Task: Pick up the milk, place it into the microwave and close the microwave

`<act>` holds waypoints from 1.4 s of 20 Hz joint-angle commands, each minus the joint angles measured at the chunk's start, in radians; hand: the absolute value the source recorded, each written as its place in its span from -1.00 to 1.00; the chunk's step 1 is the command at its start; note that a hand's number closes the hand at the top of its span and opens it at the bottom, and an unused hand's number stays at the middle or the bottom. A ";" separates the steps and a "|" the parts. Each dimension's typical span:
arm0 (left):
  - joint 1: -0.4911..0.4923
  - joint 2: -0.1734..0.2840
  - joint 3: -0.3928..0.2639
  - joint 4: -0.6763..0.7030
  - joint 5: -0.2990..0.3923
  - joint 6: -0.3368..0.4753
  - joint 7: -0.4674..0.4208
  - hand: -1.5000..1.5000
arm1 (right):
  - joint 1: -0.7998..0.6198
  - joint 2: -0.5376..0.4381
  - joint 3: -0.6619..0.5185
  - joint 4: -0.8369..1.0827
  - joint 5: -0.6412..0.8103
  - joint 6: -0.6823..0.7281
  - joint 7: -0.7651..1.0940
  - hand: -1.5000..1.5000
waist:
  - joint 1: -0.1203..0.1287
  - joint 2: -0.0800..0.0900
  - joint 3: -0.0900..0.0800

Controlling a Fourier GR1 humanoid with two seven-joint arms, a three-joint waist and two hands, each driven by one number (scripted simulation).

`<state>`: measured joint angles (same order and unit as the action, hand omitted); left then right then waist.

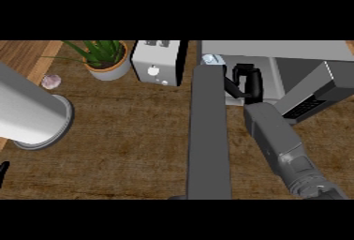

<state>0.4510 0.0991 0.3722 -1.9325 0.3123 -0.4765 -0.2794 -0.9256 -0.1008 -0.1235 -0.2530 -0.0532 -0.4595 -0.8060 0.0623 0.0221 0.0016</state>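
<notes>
Milk in, door next, lol

Looks like the milk (213,59) is parked at the mouth of the microwave (276,49), up around 12 o'clock in the head view, so probably time for the door step. Right hand (249,82) sits just at 4 o'clock of the carton, fingers curled into a hook with nothing visible inside them, not touching the milk as far as can be told. Best bet: back the hand out first, check the carton is fully past the sill, then get behind the open door (210,140) and swing it shut in one smooth arc. Left hand (3,174) only a sliver at 8 o'clock, can't tell its state.
</notes>
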 commanded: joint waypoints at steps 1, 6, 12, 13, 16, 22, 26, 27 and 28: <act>0.003 -0.004 0.004 0.016 0.002 -0.004 0.002 -1.00 | -0.086 0.011 0.054 0.057 0.086 -0.169 0.016 1.00 | 0.007 -0.001 -0.001; -0.038 0.012 -0.001 0.031 -0.017 -0.007 -0.004 -1.00 | -0.100 -0.029 0.065 0.117 0.126 -0.283 0.010 1.00 | 0.031 0.016 0.000; -0.067 0.013 -0.004 0.045 -0.022 0.000 0.003 -1.00 | -0.117 -0.057 0.028 0.136 0.110 -0.352 0.044 1.00 | 0.034 0.020 0.001; -0.082 0.036 0.004 0.056 0.006 -0.008 0.034 -1.00 | -0.133 -0.076 0.023 0.140 0.106 -0.334 0.063 1.00 | 0.030 0.020 0.002; -0.092 0.047 0.015 0.074 -0.002 -0.015 0.015 -1.00 | -0.062 -0.051 -0.003 0.131 0.088 -0.365 0.001 1.00 | 0.033 0.024 0.003; -0.116 0.011 -0.015 0.107 -0.047 0.004 -0.010 -1.00 | -0.071 -0.125 -0.013 0.156 0.090 -0.330 0.030 1.00 | 0.045 0.034 0.003; -0.105 0.032 -0.011 0.091 -0.023 -0.023 0.005 -1.00 | -0.067 -0.160 -0.010 0.179 0.097 -0.310 0.049 1.00 | 0.064 0.037 0.004; -0.104 0.020 -0.019 0.118 -0.036 -0.031 -0.024 -1.00 | -0.057 -0.160 -0.030 0.172 0.078 -0.321 0.048 1.00 | 0.063 0.039 0.004; -0.145 0.022 -0.021 0.130 -0.056 0.001 -0.006 -1.00 | -0.076 -0.168 -0.019 0.185 0.091 -0.325 0.069 1.00 | 0.058 0.044 0.004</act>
<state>0.3393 0.1239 0.3590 -1.8307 0.2802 -0.4918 -0.2842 -0.9980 -0.2524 -0.1391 -0.0889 0.0359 -0.7672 -0.7510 0.1178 0.0560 0.0041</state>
